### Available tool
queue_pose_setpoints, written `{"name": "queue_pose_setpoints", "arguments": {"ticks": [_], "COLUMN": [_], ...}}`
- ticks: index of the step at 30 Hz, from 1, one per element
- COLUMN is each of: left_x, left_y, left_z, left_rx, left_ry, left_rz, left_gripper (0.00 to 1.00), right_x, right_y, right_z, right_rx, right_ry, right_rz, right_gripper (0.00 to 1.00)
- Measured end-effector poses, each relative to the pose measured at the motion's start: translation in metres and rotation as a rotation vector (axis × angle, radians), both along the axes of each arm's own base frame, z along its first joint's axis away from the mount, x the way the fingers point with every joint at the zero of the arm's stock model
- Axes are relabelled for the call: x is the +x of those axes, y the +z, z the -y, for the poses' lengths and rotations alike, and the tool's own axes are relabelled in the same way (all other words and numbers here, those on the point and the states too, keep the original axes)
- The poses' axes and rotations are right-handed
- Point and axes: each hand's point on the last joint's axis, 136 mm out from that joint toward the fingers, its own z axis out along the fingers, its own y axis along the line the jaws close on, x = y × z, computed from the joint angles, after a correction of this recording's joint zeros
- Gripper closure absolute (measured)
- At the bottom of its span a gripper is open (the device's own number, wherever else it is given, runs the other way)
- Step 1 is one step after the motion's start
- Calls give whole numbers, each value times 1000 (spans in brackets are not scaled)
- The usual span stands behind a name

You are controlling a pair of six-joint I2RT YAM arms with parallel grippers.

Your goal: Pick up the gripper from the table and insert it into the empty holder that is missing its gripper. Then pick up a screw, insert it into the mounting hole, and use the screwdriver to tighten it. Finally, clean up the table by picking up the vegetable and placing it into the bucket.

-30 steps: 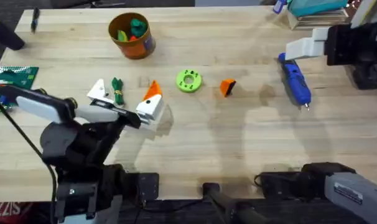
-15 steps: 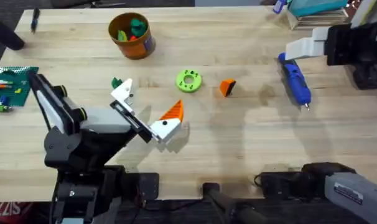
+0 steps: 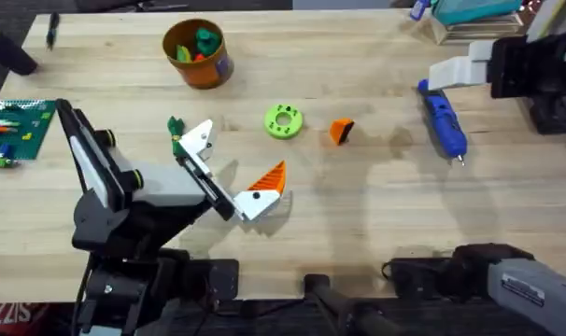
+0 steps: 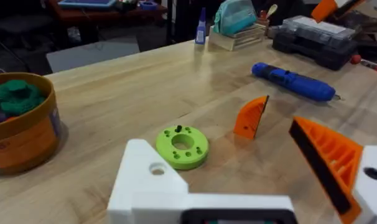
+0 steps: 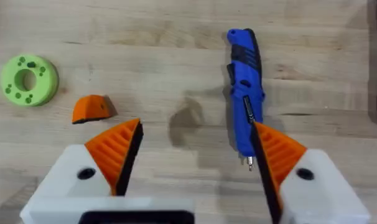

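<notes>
Left end effector released near vegetable; right end effector released above screwdriver

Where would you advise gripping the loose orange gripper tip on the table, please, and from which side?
The gripper stands on edge, between the lime-green disc and the screwdriver. I would come from above and close on its two flat faces, not its ribbed sloping edge. The left gripper, open, looks the nearer.

- A lime-green disc with small holes lies on the wooden table.
- A green toy-brick baseplate lies at the left table edge.
- A teal item on a wooden block stands at the far edge.
</notes>
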Motion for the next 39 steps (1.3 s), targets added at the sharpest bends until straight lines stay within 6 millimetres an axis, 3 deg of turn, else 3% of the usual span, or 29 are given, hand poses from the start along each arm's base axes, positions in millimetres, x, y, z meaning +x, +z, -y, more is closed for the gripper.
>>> {"name": "queue_pose_setpoints", "arguments": {"ticks": [31,36,39], "left_x": [16,15,11], "left_y": [0,0,0], "left_z": [-16,-14,-11], "left_rx": [10,10,8], "left_ry": [131,119,91], "left_rz": [10,10,8], "left_gripper": [9,11,11], "right_x": [8,10,9], "right_y": [5,7,-4], "right_z": [-1,-21,-42], "right_rx": [4,62,80], "right_ry": [3,81,160], "right_rz": [37,46,-4], "right_gripper": [8,27,13]}}
